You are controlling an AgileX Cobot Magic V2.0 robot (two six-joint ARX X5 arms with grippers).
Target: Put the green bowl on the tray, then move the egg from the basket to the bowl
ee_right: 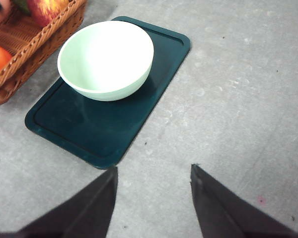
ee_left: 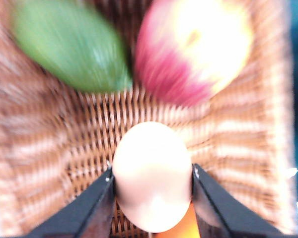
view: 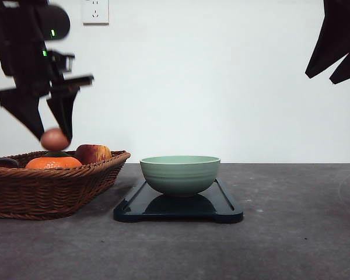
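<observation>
We see the left gripper (view: 53,139) clamped on the egg (ee_left: 152,176), lifted above the basket (view: 76,186); green bowl (view: 179,174) sits ready on tray (view: 221,207). Right gripper (ee_right: 153,198) hangs apart.

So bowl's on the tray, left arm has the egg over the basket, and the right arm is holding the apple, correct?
Not the last part. The right gripper is open and empty over the table, per the right wrist view; the apple sits in the basket. The rest holds.
</observation>
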